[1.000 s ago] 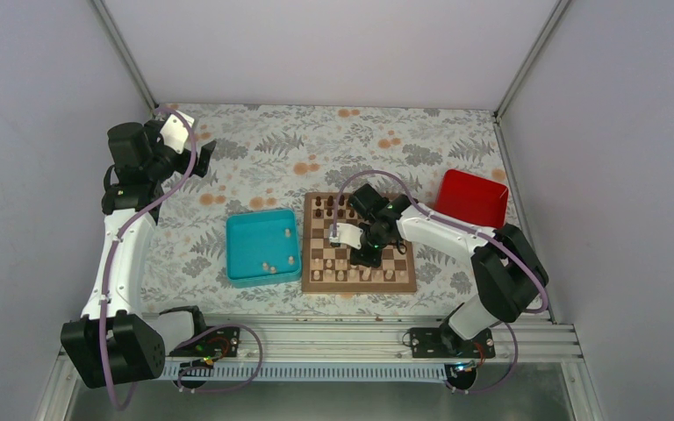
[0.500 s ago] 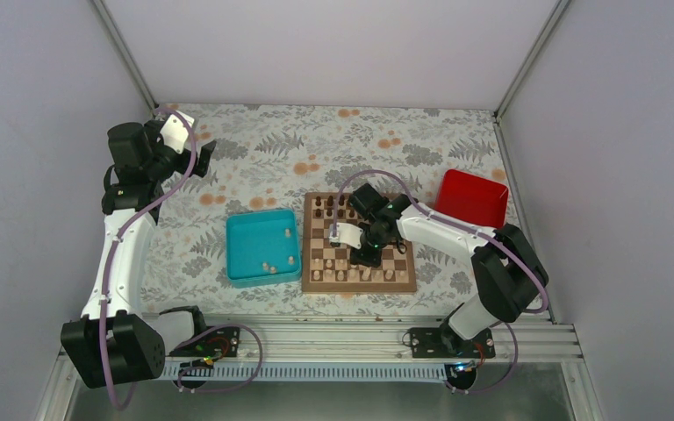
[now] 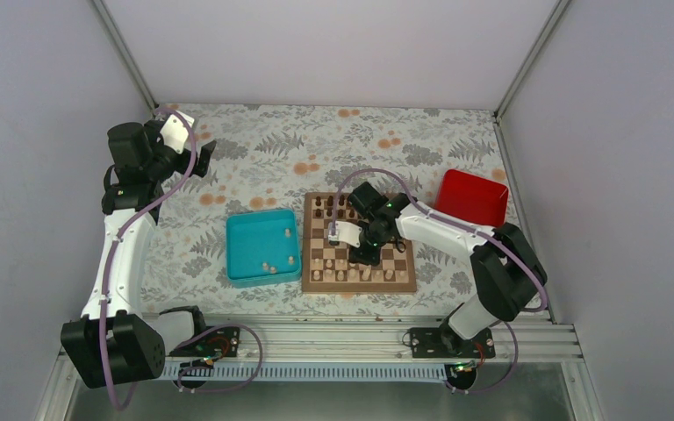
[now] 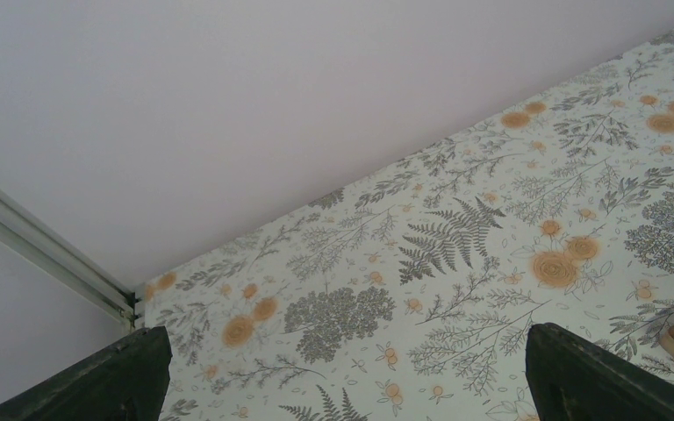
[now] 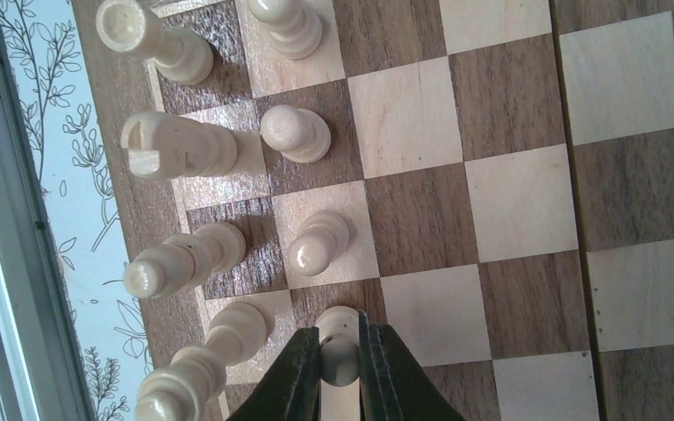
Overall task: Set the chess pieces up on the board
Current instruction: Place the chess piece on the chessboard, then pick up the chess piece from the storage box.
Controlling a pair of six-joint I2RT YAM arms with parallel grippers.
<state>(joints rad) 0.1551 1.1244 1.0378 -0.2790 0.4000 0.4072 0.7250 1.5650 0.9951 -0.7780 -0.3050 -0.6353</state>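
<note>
the right fingers (image 5: 297,381) are clamped on a pale pawn (image 5: 340,346), one finger on each side of its body, and its round head shows just above the tips. i cannot tell if its base touches the chessboard (image 5: 509,202) or hangs a little over it. the pawn is in line with three other pale pawns (image 5: 318,242), each upright on its own square in the second row from the near border. beside them, in the border row, taller pale chess pieces (image 5: 180,145) stand side by side, one of them with a notch in its top.

in the top view the right arm reaches over the near middle part of the chessboard. it lies on the flowered surface (image 3: 316,149), between a teal tray (image 3: 231,250) just at its left and a red box (image 3: 472,198) at its far right. dark chess pieces (image 3: 329,204) stand along the far edge of the chessboard. a few pale chess pieces lie loose in the teal tray, near its right wall.

the left fingers (image 4: 114,381) are wide apart and hold nothing. they are raised above the far left part of the surface, well apart from the chessboard and the teal tray.
</note>
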